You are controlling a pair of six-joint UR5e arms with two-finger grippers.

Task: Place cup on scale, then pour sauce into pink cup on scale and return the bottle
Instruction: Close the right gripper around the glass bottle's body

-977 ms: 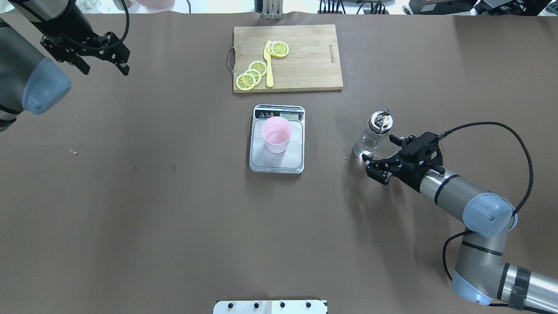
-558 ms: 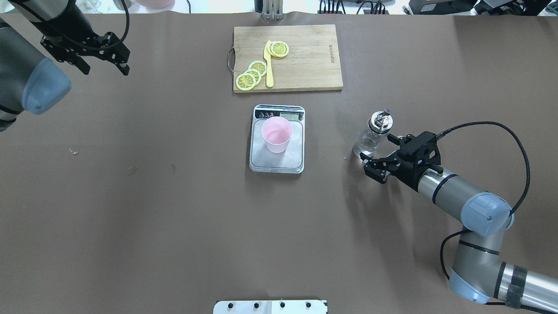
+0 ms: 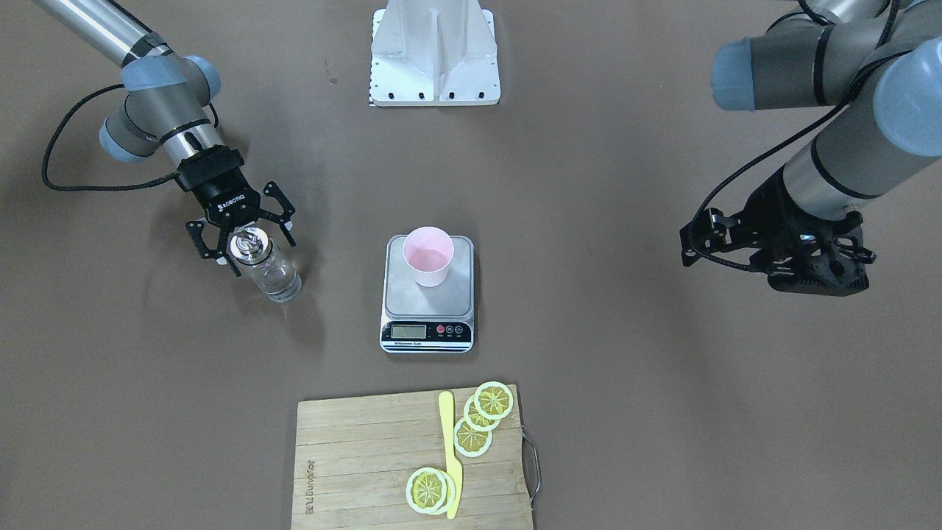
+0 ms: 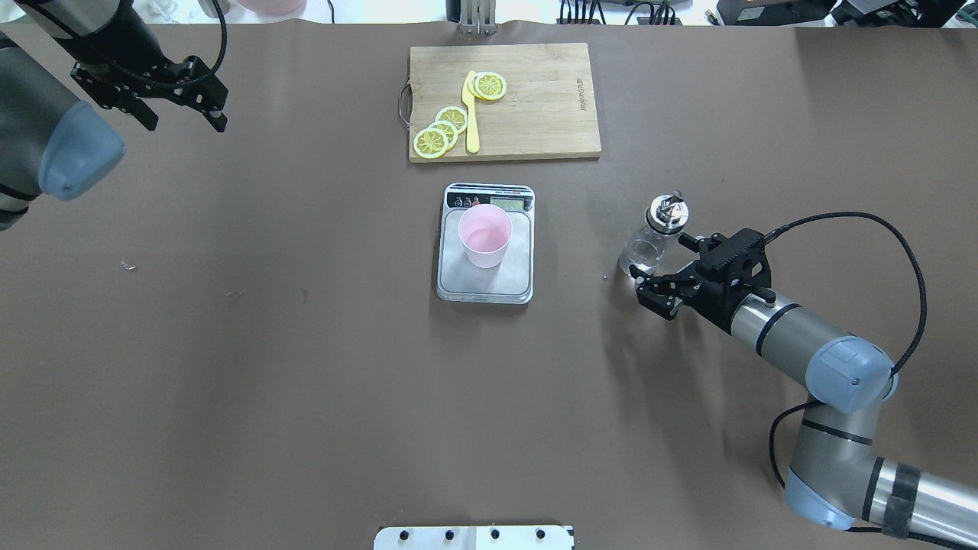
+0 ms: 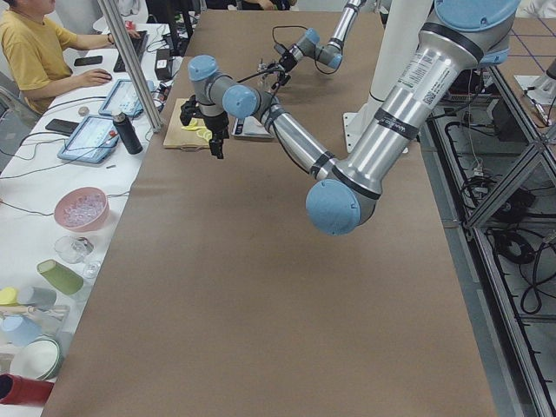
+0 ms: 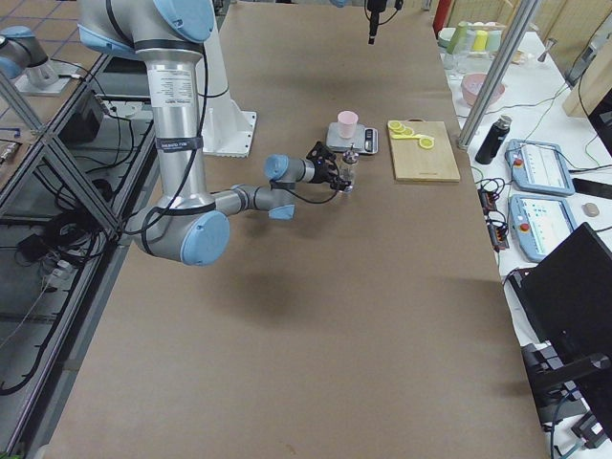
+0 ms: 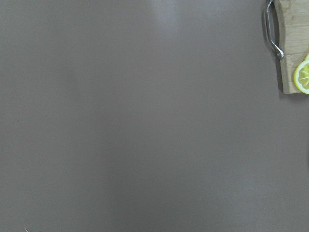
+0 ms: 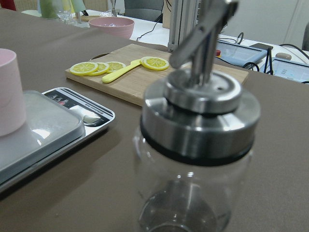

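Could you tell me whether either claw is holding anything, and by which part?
Nothing is held. The right claw stands open at the bottle, not closed on it; the left claw is open and empty.

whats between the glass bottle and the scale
Just bare table between the glass bottle and the kitchen scale, save a tiny speck; clearest in the overhead view.

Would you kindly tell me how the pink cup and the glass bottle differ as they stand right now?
The cup is opaque pink with an open top; the bottle is clear glass under a silver pourer cap. The cup stands on the scale; the bottle stands on the bare table. No hand is near the cup, while the open right hand flanks the bottle. Both stand upright.
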